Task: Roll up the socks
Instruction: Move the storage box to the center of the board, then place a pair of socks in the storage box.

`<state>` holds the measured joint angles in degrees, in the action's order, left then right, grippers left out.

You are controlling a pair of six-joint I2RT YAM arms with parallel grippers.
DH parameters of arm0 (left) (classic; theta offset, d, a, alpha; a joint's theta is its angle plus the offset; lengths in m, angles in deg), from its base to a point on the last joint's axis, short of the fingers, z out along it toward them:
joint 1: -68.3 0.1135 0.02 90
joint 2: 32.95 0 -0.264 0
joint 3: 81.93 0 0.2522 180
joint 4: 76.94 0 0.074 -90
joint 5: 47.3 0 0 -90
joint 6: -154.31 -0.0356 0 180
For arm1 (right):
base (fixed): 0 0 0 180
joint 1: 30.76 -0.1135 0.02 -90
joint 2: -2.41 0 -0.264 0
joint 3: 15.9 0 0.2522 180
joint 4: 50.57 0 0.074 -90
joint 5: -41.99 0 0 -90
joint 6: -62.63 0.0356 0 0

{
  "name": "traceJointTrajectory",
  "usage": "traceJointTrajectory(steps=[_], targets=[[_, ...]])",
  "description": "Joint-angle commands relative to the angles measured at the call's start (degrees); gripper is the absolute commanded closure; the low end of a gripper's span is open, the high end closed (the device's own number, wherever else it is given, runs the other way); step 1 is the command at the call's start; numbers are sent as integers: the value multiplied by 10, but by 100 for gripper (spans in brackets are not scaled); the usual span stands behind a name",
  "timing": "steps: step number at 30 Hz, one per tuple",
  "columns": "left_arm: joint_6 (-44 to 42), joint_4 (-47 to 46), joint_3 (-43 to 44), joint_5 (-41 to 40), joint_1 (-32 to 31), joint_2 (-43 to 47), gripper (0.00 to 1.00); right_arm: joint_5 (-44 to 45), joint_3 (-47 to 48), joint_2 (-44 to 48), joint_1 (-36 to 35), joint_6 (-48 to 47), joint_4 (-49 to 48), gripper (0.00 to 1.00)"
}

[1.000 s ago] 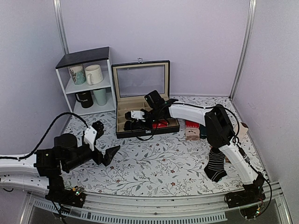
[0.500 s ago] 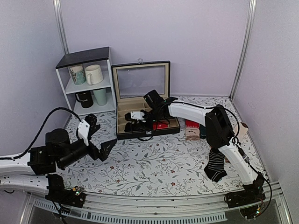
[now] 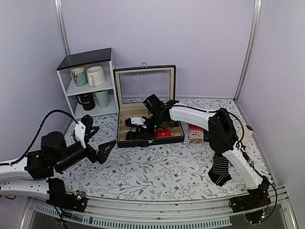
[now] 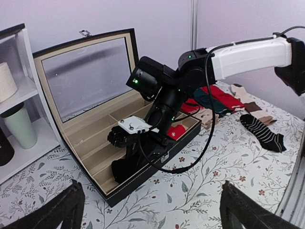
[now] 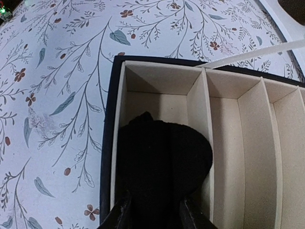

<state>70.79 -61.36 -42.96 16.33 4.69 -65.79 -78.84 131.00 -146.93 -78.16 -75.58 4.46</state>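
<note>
Walls of lilac enclosed the flowered worktop. Left jaws stood apart; right jaws were part open at the rolled black sock.

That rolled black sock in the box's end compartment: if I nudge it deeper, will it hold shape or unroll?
Likely soft: the rolled black sock bulges against the compartment walls, so it should squash rather than slide. As a small fabric bundle it is probably light, and the box walls probably keep it from unrolling.

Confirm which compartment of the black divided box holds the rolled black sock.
The end compartment at the box corner, beside the floral tablecloth, holds the black sock; neighbouring cream compartments are bare.
</note>
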Motion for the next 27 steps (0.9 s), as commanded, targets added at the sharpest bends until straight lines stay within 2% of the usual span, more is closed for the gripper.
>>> traceJointTrajectory(steps=[1,5,9,16,27], targets=[[0,12,6,3,10,-18,0,4,-22,-61,-26,23,104,66],[-9,4,10,3,10,-30,0,13,-21,-64,-26,35,102,56],[-18,0,15,0,10,-41,1,23,-20,-68,-26,41,103,50],[-23,-3,9,-2,10,-43,0,20,-19,-55,-25,59,61,47],[-24,-5,8,-4,10,-47,0,-25,-19,19,-21,78,-5,45]])
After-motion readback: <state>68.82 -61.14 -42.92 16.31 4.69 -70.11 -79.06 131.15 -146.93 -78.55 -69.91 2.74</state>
